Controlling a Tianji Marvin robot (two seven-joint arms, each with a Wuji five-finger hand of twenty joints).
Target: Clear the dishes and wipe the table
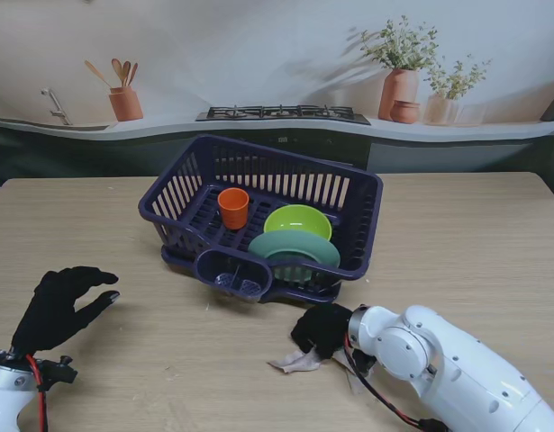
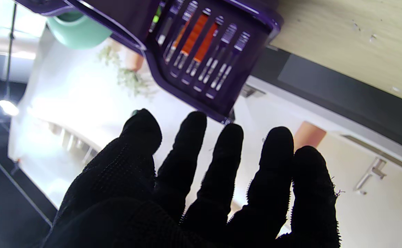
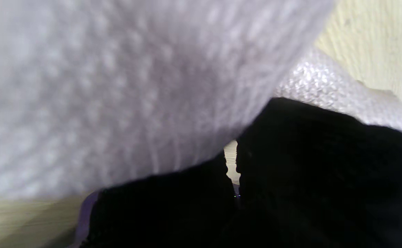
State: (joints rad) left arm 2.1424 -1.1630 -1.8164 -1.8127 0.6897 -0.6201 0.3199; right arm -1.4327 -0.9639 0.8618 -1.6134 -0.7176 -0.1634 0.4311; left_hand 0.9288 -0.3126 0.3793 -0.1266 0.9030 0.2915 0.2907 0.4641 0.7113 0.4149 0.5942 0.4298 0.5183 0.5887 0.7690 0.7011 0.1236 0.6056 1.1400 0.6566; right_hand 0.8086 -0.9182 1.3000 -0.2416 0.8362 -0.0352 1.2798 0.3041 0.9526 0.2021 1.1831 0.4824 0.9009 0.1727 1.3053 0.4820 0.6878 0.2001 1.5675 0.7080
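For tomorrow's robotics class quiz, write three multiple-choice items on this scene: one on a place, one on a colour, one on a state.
1. Where is the orange cup?
A. In the dish rack
B. On the bare table
C. In a hand

2. What colour is the bowl?
A. Red
B. Lime green
C. White

3. What is the right hand doing?
A. Holding a plate
B. Raised, holding nothing
C. Closed on the cloth

Answers: 1 A, the cup stands inside the rack; 2 B, it looks lime green beside the teal plate; 3 C, white cloth sticks out under the fingers.

stove (image 1: 283, 113), utensil pot (image 1: 125, 103), potted plants (image 1: 400, 88)
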